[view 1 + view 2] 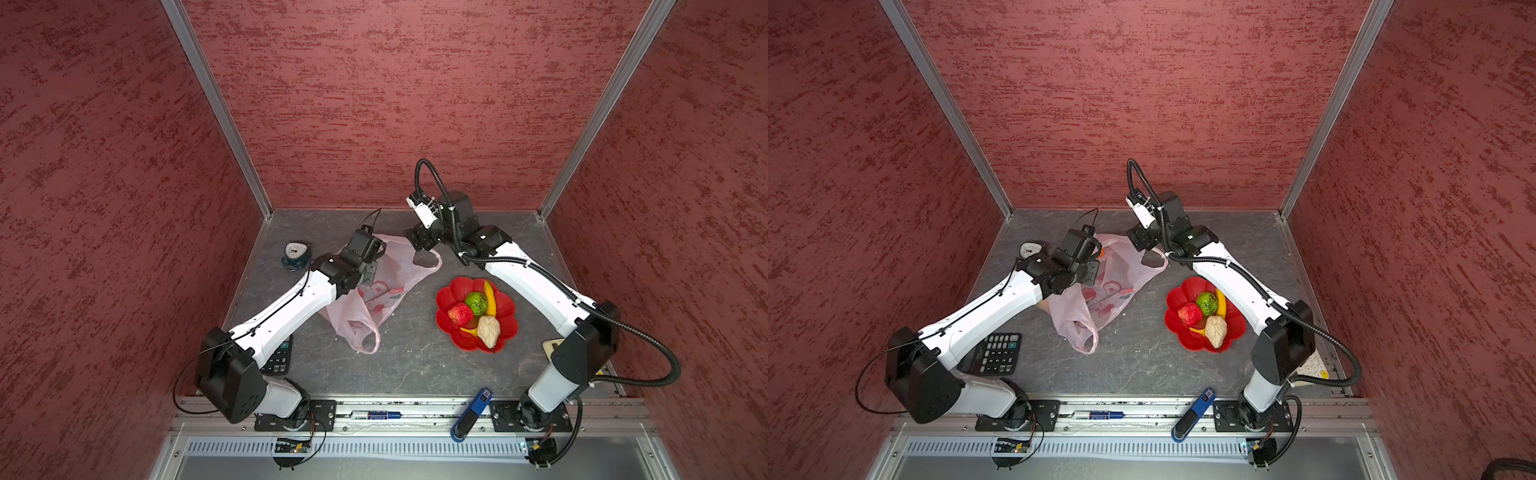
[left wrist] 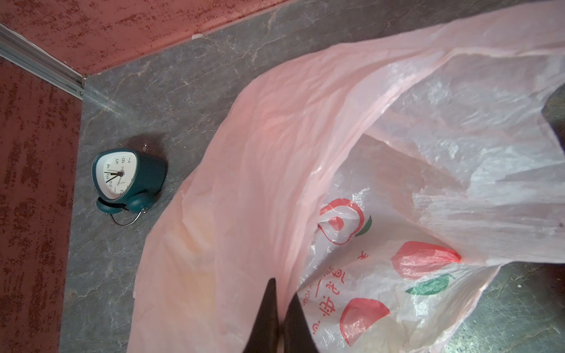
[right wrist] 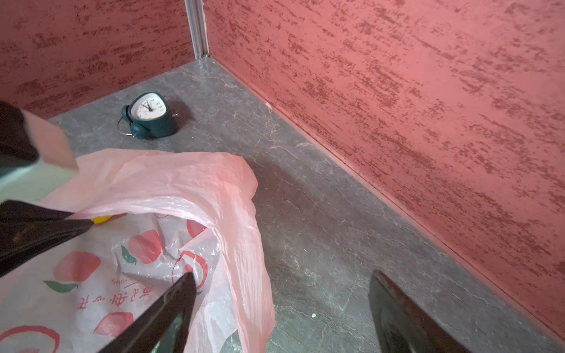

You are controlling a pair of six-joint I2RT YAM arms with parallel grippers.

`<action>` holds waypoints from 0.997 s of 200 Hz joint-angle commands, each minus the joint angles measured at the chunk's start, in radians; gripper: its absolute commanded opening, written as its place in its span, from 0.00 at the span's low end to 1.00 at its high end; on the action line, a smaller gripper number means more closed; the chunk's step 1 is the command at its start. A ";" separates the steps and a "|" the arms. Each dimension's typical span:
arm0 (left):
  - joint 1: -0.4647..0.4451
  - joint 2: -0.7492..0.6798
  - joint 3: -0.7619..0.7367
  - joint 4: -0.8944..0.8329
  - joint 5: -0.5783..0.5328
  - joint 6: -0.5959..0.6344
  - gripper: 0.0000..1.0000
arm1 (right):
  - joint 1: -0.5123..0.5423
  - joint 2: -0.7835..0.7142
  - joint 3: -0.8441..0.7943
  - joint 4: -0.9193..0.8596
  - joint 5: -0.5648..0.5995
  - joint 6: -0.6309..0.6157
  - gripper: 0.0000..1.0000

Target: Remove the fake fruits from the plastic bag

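Left gripper [image 2: 282,290] jaws together, clamped on the bag [image 1: 376,297] rim. Right gripper [image 3: 282,273] jaws wide apart, holding nothing, over the bag's far handle. Bag lies on the table [image 1: 415,365] beside the red plate [image 1: 444,322]. On the plate: banana [image 1: 491,298], green ball [image 1: 476,302], strawberry [image 1: 459,312], cream lump [image 1: 488,330]. A yellow piece [image 3: 102,218] shows inside the bag.
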 commanded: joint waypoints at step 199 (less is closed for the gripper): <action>-0.019 -0.174 -0.125 0.075 0.009 -0.030 0.08 | 0.058 0.335 0.158 0.154 -0.033 0.016 0.39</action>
